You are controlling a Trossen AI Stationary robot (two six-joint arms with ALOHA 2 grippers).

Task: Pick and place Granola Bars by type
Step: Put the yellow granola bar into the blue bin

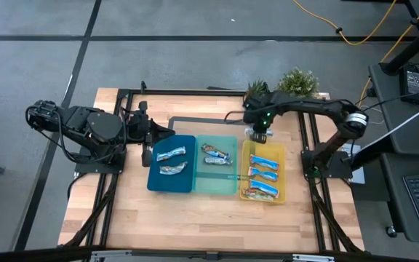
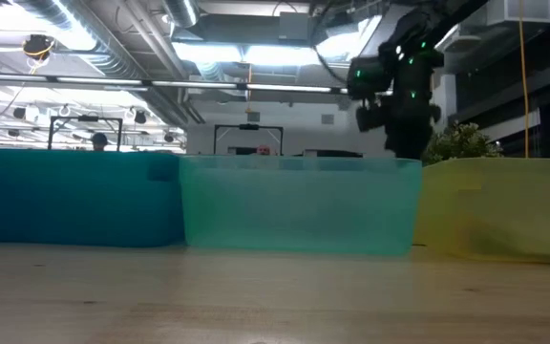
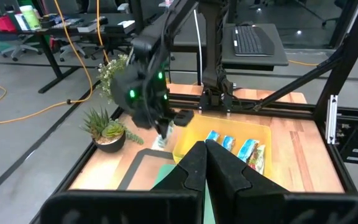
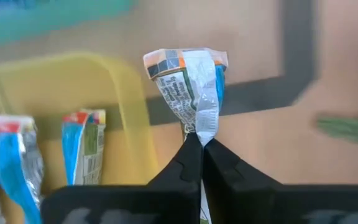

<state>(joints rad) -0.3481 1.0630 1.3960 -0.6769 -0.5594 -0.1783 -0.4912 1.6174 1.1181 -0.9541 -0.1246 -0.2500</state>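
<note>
My right gripper (image 1: pixel 260 135) is shut on a blue-and-white granola bar (image 4: pixel 191 87) above the far edge of the yellow tray (image 1: pixel 281 191). From the left wrist view the bar (image 3: pixel 163 139) is below that gripper, over the table just beyond the tray. Three blue bars (image 1: pixel 263 173) lie in the yellow tray, two bars (image 1: pixel 217 156) in the teal tray (image 1: pixel 217 185), and two silvery-brown bars (image 1: pixel 171 160) in the dark-blue tray (image 1: pixel 155 182). My left gripper (image 3: pixel 205 149) is shut and empty at the dark-blue tray's far left corner (image 1: pixel 151 135). My right gripper pinches the bar between its two fingers near its middle, where the wrapper narrows (image 4: pixel 202 135). The fingers come from above, pointing down. The bar is held crosswise between them, lifted clear, with an end (image 4: pixel 185 59) out to each side.
Two small potted plants (image 1: pixel 298 81) (image 1: pixel 257 87) stand at the table's far edge, behind my right gripper. A black tape outline (image 3: pixel 135 168) marks the tabletop beyond the trays. Bare wood (image 1: pixel 195 218) lies along the near side.
</note>
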